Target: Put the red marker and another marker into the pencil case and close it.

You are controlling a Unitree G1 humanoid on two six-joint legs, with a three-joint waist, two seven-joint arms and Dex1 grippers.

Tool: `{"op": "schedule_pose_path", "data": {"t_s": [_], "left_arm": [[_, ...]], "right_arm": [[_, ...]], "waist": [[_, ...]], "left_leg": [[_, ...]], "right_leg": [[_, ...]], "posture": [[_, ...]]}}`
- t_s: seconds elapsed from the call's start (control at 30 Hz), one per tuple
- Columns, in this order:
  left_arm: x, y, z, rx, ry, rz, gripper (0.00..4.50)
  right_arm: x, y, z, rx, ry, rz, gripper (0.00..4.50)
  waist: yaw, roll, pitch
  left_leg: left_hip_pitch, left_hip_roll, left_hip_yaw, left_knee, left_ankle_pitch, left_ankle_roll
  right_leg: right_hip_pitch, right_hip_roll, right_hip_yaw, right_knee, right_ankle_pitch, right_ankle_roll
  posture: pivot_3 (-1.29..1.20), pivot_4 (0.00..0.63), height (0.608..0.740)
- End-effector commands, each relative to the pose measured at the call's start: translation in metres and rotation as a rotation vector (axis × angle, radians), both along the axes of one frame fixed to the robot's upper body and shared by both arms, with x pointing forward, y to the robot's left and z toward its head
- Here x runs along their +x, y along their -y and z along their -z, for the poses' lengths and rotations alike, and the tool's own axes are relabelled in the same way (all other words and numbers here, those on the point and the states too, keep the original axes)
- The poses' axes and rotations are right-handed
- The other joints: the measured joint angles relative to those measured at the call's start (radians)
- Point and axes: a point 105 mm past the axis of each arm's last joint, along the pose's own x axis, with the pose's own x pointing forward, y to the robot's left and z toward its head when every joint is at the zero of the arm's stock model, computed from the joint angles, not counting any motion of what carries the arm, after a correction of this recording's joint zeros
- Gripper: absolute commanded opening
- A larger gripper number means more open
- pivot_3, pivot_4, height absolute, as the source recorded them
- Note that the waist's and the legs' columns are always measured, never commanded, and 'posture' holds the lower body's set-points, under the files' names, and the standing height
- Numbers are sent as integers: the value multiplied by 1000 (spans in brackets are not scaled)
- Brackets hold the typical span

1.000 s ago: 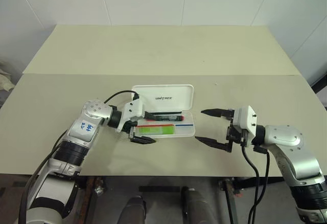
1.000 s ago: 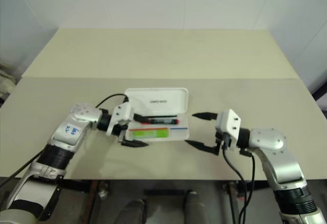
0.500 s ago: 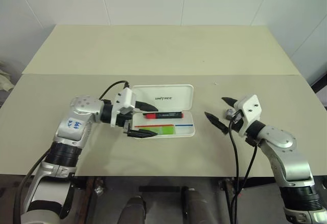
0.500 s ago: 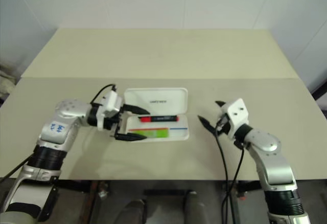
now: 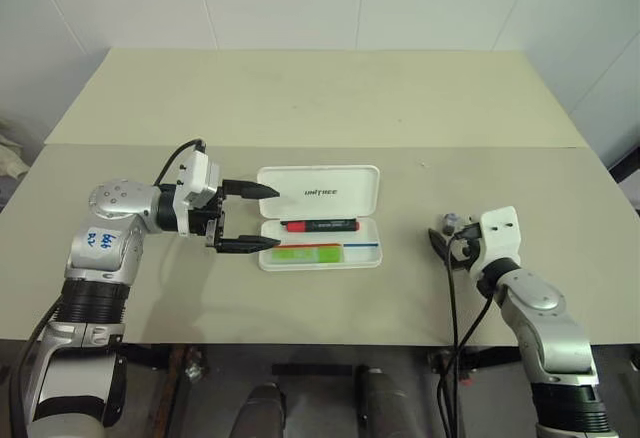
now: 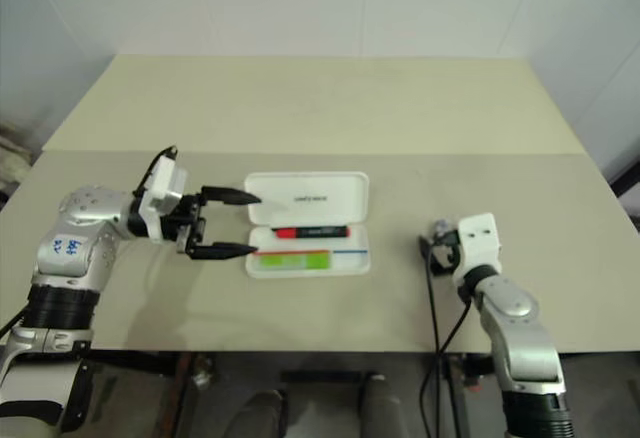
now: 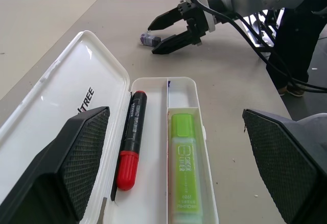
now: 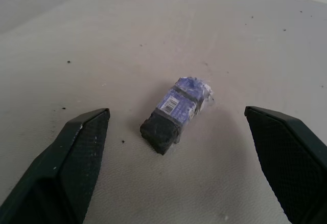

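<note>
Left gripper [image 5: 248, 216], jaws spread and empty, hovers just left of the open pencil case [image 5: 320, 217]; red marker [image 5: 320, 226] and green marker [image 5: 305, 252] lie inside lengthwise, the lid beyond; right gripper [image 5: 441, 245], also spread, sits well apart

White pencil case [image 5: 320, 216] open, flat; red marker [image 5: 320, 226], green marker [image 5: 298, 253] inside.
</note>
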Motion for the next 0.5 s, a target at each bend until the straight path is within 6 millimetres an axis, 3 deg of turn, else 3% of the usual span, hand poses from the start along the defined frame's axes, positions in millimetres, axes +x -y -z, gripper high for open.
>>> {"op": "schedule_pose_path", "data": {"t_s": [0.03,0.5], "left_arm": [[-5,-1,-18,-14,69,13,4475],[-6,-2,-20,-23,79,-3,4475]], "right_arm": [[-2,-3,6,2,-13,38,4500],[20,-25,1,120,6,73,4500]], "waist": [[-3,0,0],[-28,-1,-1]], "left_leg": [[0,0,0,0,0,0],[2,0,0,0,2,3]], "right_leg": [[0,0,0,0,0,0],[2,1,1,-1,1,-6]], "posture": [[0,150,740],[0,150,740]]}}
